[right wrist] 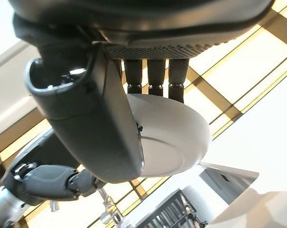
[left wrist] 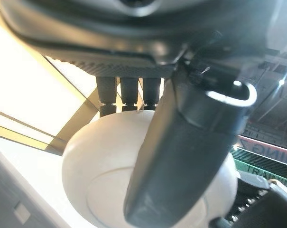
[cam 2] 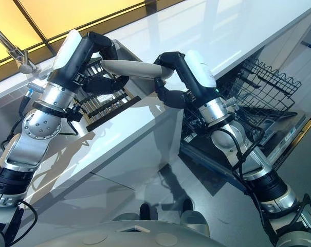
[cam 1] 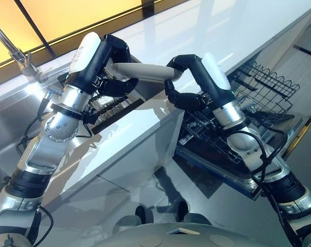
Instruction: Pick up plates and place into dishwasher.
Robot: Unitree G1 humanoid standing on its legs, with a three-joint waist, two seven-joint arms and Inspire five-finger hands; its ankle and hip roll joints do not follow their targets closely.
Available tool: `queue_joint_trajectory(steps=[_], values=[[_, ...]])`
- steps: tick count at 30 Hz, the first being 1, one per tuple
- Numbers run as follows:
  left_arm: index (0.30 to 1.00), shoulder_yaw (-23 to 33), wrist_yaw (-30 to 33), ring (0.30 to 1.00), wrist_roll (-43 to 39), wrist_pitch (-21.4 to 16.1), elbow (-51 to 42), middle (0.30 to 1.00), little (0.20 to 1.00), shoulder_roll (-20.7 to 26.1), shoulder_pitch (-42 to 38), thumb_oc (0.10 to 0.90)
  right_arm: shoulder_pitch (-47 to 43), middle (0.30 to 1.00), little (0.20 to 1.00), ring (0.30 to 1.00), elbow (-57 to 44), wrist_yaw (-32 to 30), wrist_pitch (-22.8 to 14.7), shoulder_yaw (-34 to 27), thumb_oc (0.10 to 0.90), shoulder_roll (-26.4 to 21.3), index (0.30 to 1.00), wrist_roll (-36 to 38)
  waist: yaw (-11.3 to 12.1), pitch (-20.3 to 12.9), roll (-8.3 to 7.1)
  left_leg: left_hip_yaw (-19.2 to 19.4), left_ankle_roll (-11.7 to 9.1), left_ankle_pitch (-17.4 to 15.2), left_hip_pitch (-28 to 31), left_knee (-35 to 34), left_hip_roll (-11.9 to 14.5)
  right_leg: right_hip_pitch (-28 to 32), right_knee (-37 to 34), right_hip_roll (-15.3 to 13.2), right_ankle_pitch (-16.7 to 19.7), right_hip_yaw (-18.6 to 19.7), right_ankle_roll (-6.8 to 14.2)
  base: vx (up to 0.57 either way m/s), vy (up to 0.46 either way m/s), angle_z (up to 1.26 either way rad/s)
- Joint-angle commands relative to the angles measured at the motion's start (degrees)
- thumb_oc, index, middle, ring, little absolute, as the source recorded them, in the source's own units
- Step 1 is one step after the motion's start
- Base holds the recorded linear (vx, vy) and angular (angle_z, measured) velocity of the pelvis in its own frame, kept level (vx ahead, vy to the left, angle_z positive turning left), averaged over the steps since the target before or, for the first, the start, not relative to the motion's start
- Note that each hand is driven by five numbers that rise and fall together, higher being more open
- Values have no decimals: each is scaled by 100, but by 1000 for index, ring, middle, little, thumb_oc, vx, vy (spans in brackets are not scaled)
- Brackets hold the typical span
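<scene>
Left eye view, nearest: we see the dishwasher door (cam 1: 232,172) open low at the right, with a wire rack (cam 1: 263,85) pulled out above it.
Right hand (cam 1: 188,98): we see it at the counter's near edge, thumb and fingers pinched on one end of the plate (cam 1: 142,71).
Plate: we see it held on edge in the air between both hands, above the counter (cam 1: 196,36).
Left hand (cam 1: 111,82): fingers and thumb closed on the plate's other end, over the dark drying rack (cam 1: 114,105).
Far: faucet (cam 1: 19,56) at the sink's back edge.
</scene>
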Motion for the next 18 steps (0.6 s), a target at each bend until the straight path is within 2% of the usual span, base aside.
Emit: queue_joint_trajectory(steps=[1, 4, 5, 6, 7, 18], values=[[300, -173, 337, 300, -221, -708, -516, 300, 200, -9, -573, 100, -610, 300, 200, 300, -334, -682, -135, -425, 100, 406, 300, 289, -43, -682, -229, 142, 195, -361, -247, 8, -531, -93, 195, 2, -203, -155, 437, 0, 0, 0], [300, -149, 342, 300, -139, -673, -524, 300, 200, -38, -566, 100, -584, 300, 200, 300, -335, -665, -146, -470, 100, 412, 300, 299, -53, -684, -234, 144, 204, -365, -254, 8, -545, -101, 194, 8, -197, -144, 438, 0, 0, 0], [585, -145, 335, 585, -104, -605, -524, 585, 532, -37, -563, 432, -583, 300, 200, 300, -324, -661, -162, -477, 100, 411, 300, 299, -55, -687, -235, 142, 205, -366, -257, 8, -546, -106, 198, 10, -198, -138, 440, 0, 0, 0], [780, -144, 337, 780, -88, -593, -523, 780, 760, -35, -561, 660, -583, 300, 200, 300, -320, -662, -167, -476, 100, 410, 300, 299, -56, -687, -235, 142, 205, -366, -258, 8, -546, -108, 201, 10, -198, -137, 441, 0, 0, 0], [900, -158, 375, 900, -19, -547, -499, 900, 900, -23, -576, 800, -581, 300, 200, 300, -313, -663, -179, -475, 100, 401, 300, 289, -59, -688, -233, 135, 207, -367, -261, 8, -549, -114, 208, 14, -203, -132, 443, 0, 0, 0], [900, 154, 383, 900, 359, -628, -169, 900, 900, 398, -450, 800, -450, 300, 200, 300, -292, -404, -270, -643, 100, 176, 300, 356, -67, -731, -227, 111, 217, -349, -269, 8, -559, -132, 230, 41, -209, -62, 442, 0, 0, 0]])
